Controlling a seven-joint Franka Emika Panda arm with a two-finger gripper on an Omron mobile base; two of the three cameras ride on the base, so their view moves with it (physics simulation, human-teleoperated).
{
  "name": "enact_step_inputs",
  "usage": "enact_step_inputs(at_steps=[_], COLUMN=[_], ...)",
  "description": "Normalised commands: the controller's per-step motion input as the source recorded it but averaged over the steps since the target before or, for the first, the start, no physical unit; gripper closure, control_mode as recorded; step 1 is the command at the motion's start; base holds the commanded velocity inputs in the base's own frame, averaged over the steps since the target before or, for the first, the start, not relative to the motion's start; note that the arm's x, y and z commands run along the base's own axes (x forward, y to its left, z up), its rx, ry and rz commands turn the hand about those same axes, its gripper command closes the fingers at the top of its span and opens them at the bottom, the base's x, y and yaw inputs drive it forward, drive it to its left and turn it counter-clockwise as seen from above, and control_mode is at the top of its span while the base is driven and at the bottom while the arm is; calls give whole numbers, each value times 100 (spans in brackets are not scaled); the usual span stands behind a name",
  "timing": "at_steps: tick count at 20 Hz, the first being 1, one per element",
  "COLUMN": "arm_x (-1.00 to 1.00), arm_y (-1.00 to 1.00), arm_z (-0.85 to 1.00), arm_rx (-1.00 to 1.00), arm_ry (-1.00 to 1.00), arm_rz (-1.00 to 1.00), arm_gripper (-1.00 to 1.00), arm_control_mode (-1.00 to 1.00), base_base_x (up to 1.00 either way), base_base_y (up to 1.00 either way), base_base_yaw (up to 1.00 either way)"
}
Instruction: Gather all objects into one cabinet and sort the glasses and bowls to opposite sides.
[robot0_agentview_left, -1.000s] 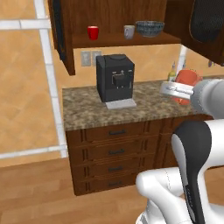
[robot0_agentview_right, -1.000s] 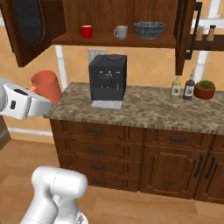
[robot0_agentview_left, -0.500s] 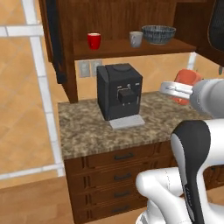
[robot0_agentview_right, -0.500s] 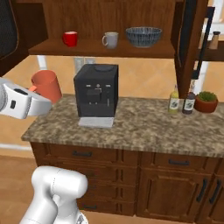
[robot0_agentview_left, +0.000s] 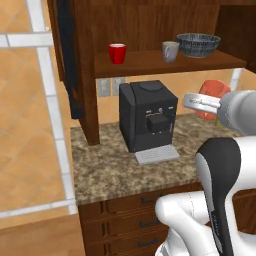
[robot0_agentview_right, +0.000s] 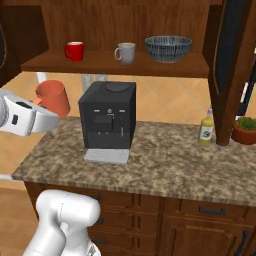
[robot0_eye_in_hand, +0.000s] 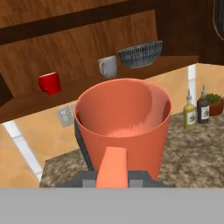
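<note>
Fingers clamped on the salmon-pink cup (robot0_agentview_right: 52, 97), held upright and clear above the desk (robot0_agentview_right: 165, 160), left of the coffee machine (robot0_agentview_right: 107, 120) and below the cabinet (robot0_agentview_right: 112, 62) shelf. Probably carried level for setting beside the red cup (robot0_agentview_right: 74, 51) and grey mug (robot0_agentview_right: 125, 52), keeping glasses on the left. Bowl (robot0_agentview_right: 168, 48) at the right end, apart from them.

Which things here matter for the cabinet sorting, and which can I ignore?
Job: salmon-pink cup in the gripper; red cup, grey mug, dark-grey bowl, all on the cabinet shelf.
Ignore: coffee machine, bottle, potted plant.
</note>
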Motion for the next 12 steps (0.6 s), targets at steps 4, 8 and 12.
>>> enact_step_inputs(at_steps=[4,8,12], arm_x=[0,0,0], arm_y=[0,0,0], arm_z=[0,0,0], arm_rx=[0,0,0], arm_ry=[0,0,0], arm_rz=[0,0,0], arm_gripper=[100,100,100], arm_control_mode=[100,100,100], base_base_x=[40,23,16], base_base_y=[42,31,22], base_base_yaw=[11,23,4])
